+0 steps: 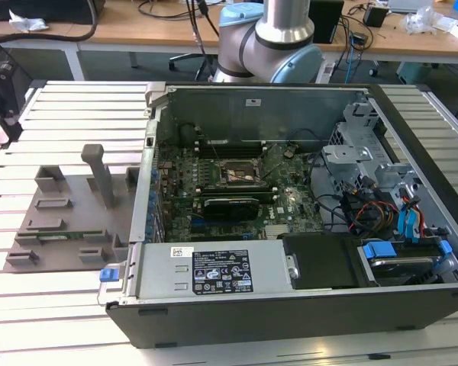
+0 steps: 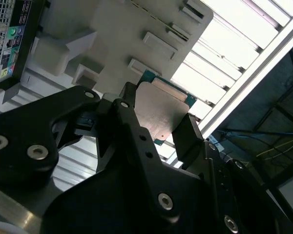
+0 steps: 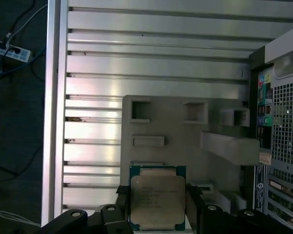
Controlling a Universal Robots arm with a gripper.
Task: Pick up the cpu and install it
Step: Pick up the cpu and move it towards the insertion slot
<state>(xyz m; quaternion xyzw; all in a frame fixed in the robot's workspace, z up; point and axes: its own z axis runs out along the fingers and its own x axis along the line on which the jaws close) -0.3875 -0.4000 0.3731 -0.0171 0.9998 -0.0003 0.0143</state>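
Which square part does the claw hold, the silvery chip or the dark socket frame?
The cpu, silver-topped with a green rim, clamped in the claw; the dark socket frame sits on the motherboard.

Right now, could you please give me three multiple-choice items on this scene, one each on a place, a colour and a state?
1. Where is the cpu? A in the case's socket; B held in the gripper; C on the floor.
2. What colour is the fixture plate? A red; B grey; C yellow.
3. How is the computer case? A side open; B closed; C upside down.
Answers: 1 B, fingers clamp its sides in both wrist views; 2 B, plain grey; 3 A, the motherboard lies exposed in the exterior view.
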